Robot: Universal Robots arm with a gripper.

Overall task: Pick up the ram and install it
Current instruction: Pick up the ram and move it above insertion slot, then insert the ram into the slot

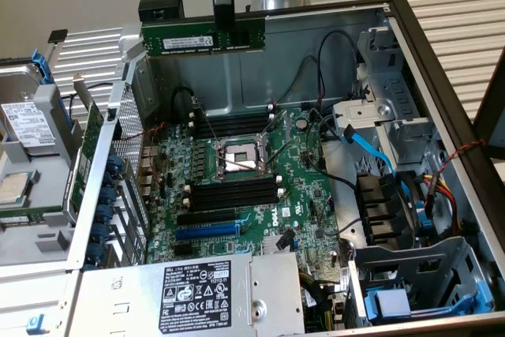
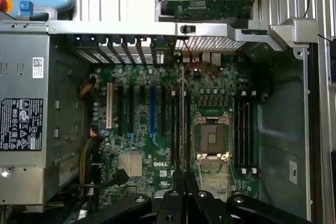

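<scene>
My gripper [image 1: 224,23] is shut on the ram [image 1: 189,39], a long green stick with a white label strip. It holds the stick level in the air above the open computer case, over the back wall. In the wrist view the ram [image 2: 182,114] is edge-on, a thin line running out from between my black fingers [image 2: 177,181]. It hangs high over the motherboard [image 1: 308,195]. Two banks of black memory slots [image 1: 233,125] [image 1: 233,192] flank the CPU socket [image 1: 237,159]. From the wrist, the ram's edge lines up over the slot bank [image 2: 172,124] beside the socket [image 2: 212,140].
A blue expansion slot [image 1: 207,230] lies near the grey power supply [image 1: 205,293]. Cables and a blue-clipped drive cage [image 1: 418,274] fill the exterior view's right side. A swung-out metal bracket with a drive [image 1: 31,163] sits at the left. Case walls surround the board.
</scene>
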